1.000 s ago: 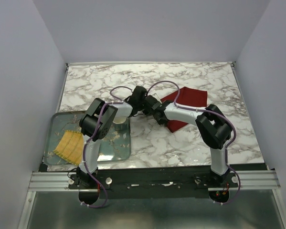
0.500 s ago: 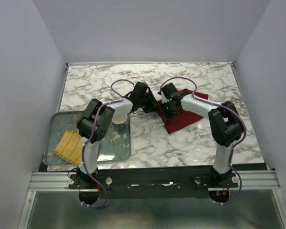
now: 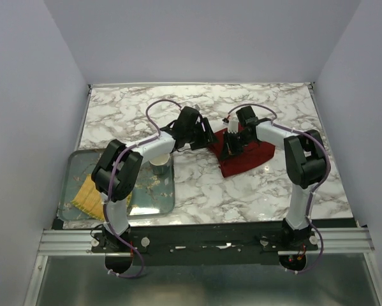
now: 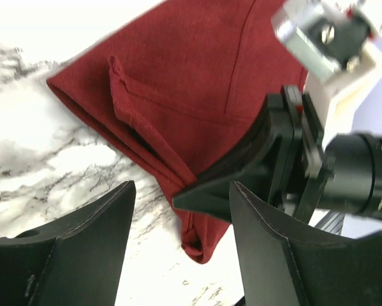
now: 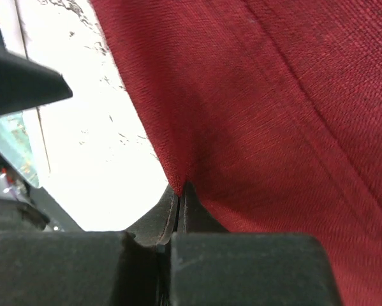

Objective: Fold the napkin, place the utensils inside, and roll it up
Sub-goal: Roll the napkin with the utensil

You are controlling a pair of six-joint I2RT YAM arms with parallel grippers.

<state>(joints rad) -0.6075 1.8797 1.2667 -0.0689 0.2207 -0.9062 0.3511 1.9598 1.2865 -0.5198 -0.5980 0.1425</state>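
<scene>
Top external: right fingers (image 5: 242, 268), clamped on the napkin (image 3: 247, 159) edge, hold it in place; left fingers (image 4: 63, 248) apart, hovering beside. Fold underway, rolling far off.

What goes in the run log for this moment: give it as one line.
right tool shut on napkin edge | left tool open beside napkin, holding nothing | napkin lying on table
</scene>
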